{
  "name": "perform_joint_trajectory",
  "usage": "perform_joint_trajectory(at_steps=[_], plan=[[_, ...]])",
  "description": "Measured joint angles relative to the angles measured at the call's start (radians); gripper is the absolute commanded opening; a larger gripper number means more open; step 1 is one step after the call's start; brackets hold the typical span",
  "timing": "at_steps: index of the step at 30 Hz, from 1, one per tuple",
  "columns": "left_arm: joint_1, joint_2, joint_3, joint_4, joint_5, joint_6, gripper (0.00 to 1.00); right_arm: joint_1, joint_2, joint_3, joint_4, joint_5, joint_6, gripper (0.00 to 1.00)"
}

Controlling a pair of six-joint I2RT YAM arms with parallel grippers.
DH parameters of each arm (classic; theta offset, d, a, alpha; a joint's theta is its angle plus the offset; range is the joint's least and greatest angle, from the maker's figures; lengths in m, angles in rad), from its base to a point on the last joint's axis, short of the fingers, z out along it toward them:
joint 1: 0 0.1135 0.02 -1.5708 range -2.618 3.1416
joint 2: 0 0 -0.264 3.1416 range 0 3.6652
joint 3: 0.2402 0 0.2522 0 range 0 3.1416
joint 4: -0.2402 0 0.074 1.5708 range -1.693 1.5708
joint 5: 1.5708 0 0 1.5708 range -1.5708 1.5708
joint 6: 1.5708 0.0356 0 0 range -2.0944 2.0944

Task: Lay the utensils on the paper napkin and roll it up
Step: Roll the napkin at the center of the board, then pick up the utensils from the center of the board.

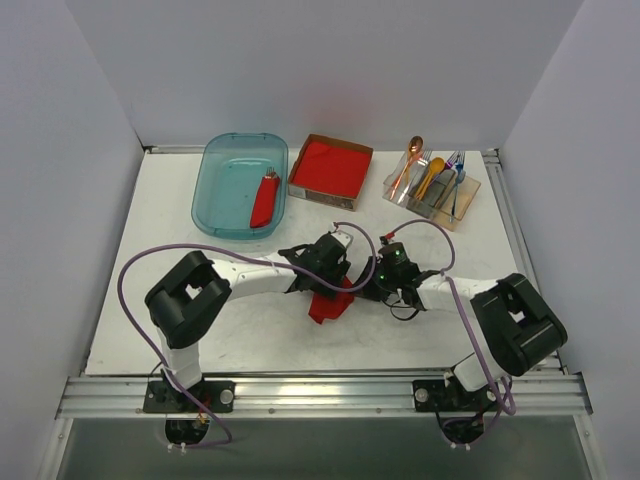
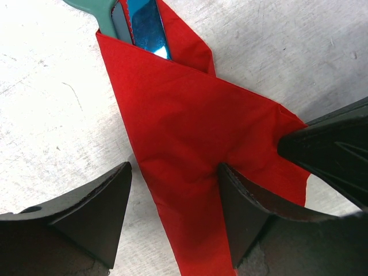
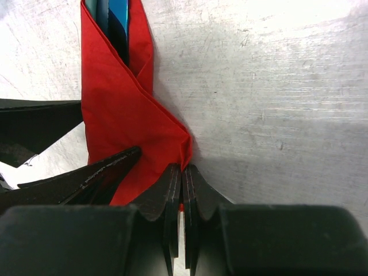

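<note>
The red paper napkin [image 2: 190, 132] lies folded over on the table, wrapped round the teal spoon [image 2: 98, 11] and the blue piece [image 2: 146, 23], whose ends stick out of its far end. My left gripper [image 2: 173, 169] is open and straddles the napkin's near part, its right finger [image 2: 241, 201] resting on the paper. My right gripper [image 3: 183, 168] is shut on the napkin's [image 3: 126, 121] folded right corner, with red paper between the jaws. In the top view both grippers meet over the napkin [image 1: 328, 305] at the table's middle.
A teal bin [image 1: 230, 190] holding a rolled red bundle [image 1: 265, 200] stands at the back left. A cardboard box of red napkins [image 1: 330, 168] is behind the arms. A clear organizer [image 1: 432, 188] with an orange spoon and other cutlery is at the back right.
</note>
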Motion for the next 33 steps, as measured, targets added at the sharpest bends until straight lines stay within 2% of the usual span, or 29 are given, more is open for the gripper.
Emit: perform_joint_trajectory(at_steps=[1,2,5,9,15,22,28,33], plan=[[0.000,0.000,-0.002,0.002,-0.001,-0.001,0.70,0.000,0.000,0.000,-0.001,0.000,-0.001,0.07],[0.000,-0.002,-0.006,0.005,-0.001,-0.002,0.70,-0.002,-0.001,0.000,-0.003,0.000,-0.003,0.17],[0.000,-0.013,-0.027,0.031,-0.003,-0.005,0.70,-0.013,-0.006,0.014,-0.016,0.000,-0.021,0.28],[0.003,-0.031,-0.061,0.074,0.002,-0.009,0.70,-0.033,-0.007,0.051,-0.063,0.021,-0.060,0.33],[0.016,-0.057,-0.111,0.140,0.023,-0.026,0.70,-0.041,0.026,0.145,-0.097,0.037,-0.128,0.36],[0.024,-0.076,-0.153,0.195,0.038,-0.036,0.70,-0.015,0.144,0.271,-0.117,0.051,-0.201,0.46],[0.028,-0.086,-0.175,0.227,0.041,-0.050,0.70,0.028,0.215,0.343,-0.146,0.082,-0.237,0.46],[0.032,-0.091,-0.184,0.238,0.046,-0.056,0.70,0.047,0.255,0.406,-0.196,0.127,-0.262,0.40]])
